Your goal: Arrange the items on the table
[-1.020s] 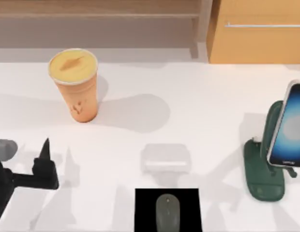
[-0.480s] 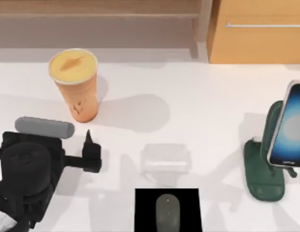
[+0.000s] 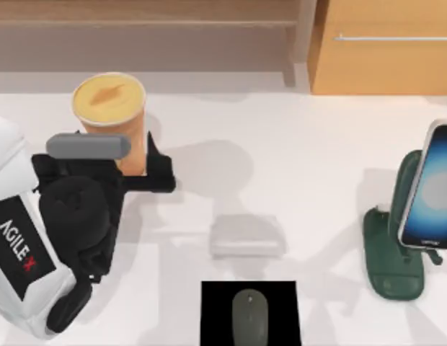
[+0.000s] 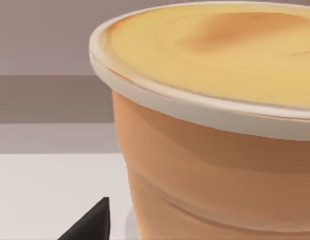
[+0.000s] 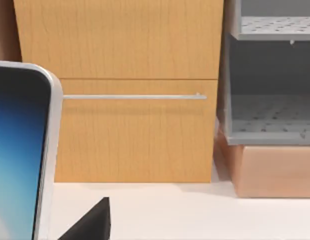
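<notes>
I've got my left gripper (image 3: 140, 169) right up at the orange cup (image 3: 112, 119), which stands upright at about ten o'clock on the table (image 3: 295, 144), so the wrist camera is almost against its wall and yellow lid (image 4: 215, 55). One dark finger (image 3: 160, 171) sits on the cup's three o'clock side; the other is hidden, so I can't tell whether the jaws have closed on it or only bracket it. My guess: a side-on approach low on the wall, keeping a tall cup from tipping. The mouse (image 3: 249, 316) rests on the black pad (image 3: 216, 310) at six o'clock, and the phone (image 3: 430, 189) leans in its green stand (image 3: 388, 252) at three o'clock, both looking placed. My right arm is parked near the phone, facing the wooden cabinet (image 5: 140, 85).
</notes>
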### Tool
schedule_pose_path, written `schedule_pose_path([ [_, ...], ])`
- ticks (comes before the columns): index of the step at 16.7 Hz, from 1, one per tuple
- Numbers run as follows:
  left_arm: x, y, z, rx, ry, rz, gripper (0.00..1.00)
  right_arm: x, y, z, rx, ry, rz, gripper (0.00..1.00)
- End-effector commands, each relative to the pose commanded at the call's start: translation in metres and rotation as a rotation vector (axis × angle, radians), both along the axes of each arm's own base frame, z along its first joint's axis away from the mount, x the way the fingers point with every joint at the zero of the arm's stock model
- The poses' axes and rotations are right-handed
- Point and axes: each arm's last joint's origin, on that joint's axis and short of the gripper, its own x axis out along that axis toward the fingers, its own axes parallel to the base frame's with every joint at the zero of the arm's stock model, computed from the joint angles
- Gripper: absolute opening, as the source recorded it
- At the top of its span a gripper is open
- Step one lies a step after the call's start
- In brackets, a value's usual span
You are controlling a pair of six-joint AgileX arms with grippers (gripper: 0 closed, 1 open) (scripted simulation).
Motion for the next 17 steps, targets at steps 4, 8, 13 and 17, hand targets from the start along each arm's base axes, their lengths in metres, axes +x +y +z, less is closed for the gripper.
schedule_pose_path([
  [4, 0.003, 0.0, -0.001, -0.005, -0.011, 0.006, 1.0, 0.0, 0.0, 0.0, 0.0, 0.0, 0.0, 1.0],
  [8, 0.006, -0.001, -0.001, -0.005, -0.01, 0.005, 1.0, 0.0, 0.0, 0.0, 0.0, 0.0, 0.0, 1.0],
  [13, 0.032, -0.001, -0.004, -0.005, -0.011, 0.006, 1.0, 0.0, 0.0, 0.0, 0.0, 0.0, 0.0, 1.0],
  [17, 0.033, -0.001, -0.004, -0.005, -0.011, 0.006, 1.0, 0.0, 0.0, 0.0, 0.0, 0.0, 0.0, 1.0],
])
